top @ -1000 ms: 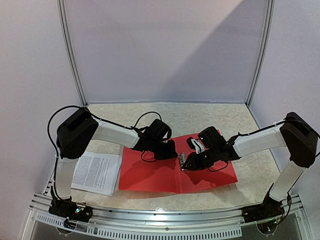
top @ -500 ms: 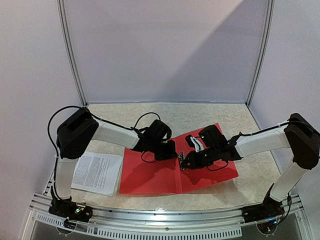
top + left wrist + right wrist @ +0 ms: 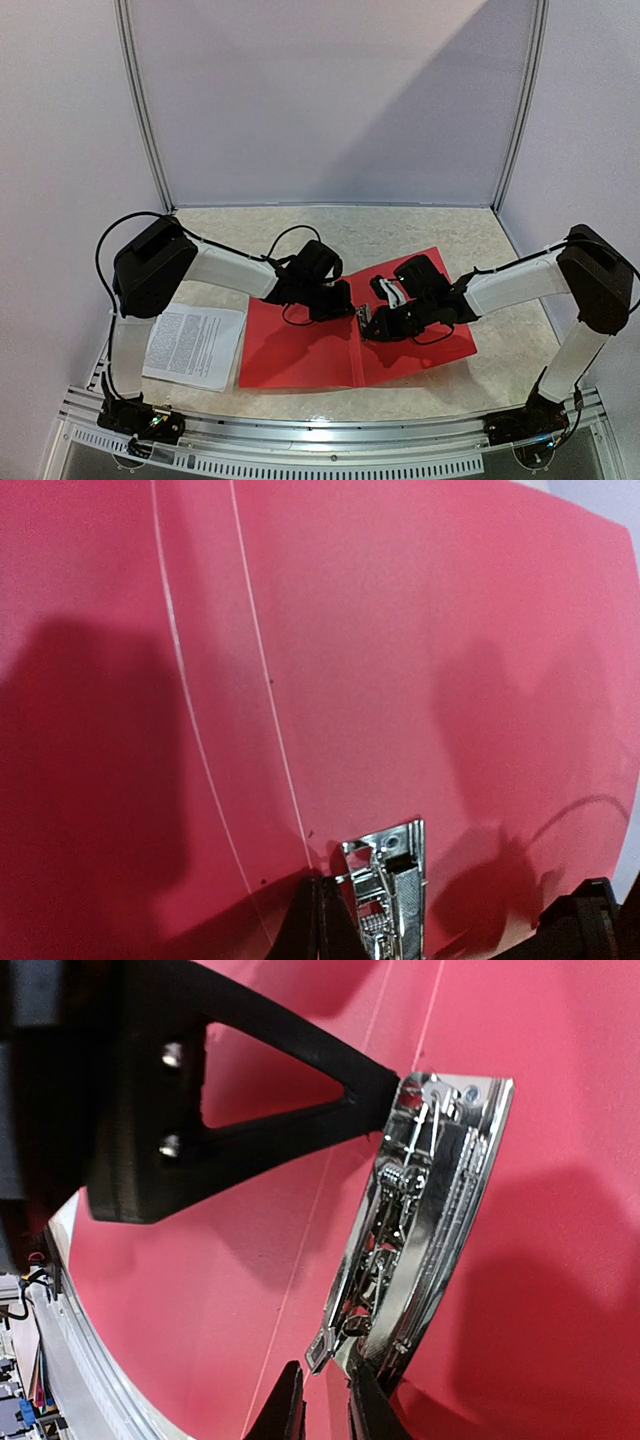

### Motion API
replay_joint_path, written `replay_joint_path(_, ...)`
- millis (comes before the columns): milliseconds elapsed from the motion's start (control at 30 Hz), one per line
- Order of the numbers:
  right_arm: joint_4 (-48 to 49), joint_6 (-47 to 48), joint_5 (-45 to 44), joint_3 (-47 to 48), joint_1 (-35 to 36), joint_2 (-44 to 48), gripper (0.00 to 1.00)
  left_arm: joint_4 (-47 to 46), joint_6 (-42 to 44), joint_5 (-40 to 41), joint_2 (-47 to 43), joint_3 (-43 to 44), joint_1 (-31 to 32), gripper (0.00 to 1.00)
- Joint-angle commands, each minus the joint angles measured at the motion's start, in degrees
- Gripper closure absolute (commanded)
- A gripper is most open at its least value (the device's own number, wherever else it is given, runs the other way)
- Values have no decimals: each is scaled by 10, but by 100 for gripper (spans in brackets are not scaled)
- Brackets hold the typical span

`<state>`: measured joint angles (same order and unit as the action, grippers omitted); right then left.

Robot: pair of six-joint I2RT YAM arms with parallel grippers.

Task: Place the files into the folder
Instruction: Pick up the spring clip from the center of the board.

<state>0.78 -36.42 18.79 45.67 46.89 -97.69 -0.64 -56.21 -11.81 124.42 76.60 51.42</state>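
Observation:
The red folder (image 3: 290, 355) lies open on the table. Its metal clip (image 3: 362, 323) sits by the spine, and both grippers meet there. My left gripper (image 3: 347, 306) is shut, and its tips (image 3: 325, 920) press on the folder right beside the clip (image 3: 392, 880). My right gripper (image 3: 325, 1410) reaches the clip's other end. Its jaws stand almost together, around the end of the clip's lever (image 3: 340, 1335). The left gripper's fingers (image 3: 250, 1120) touch the clip's far end in the right wrist view. The files (image 3: 193, 345), printed white sheets, lie flat to the left of the folder.
The left arm's upper link (image 3: 152, 265) hangs over the files' far edge. White walls (image 3: 330, 100) enclose the table at the back and sides. An aluminium rail (image 3: 320, 440) runs along the near edge.
My right gripper has narrowed its jaws at the clip's lever and shifted slightly left. The left gripper has closed fully and stayed in place.

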Motion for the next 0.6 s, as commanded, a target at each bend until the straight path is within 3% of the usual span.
replay_joint_path(0,-7,-5,3,2,4,-14,85,-4,-1,-2,7,-16,12,100)
replay_joint_path(567,-32,-19,-16,0,4,-40,93,-6,1,-3,-1,-15,11,100)
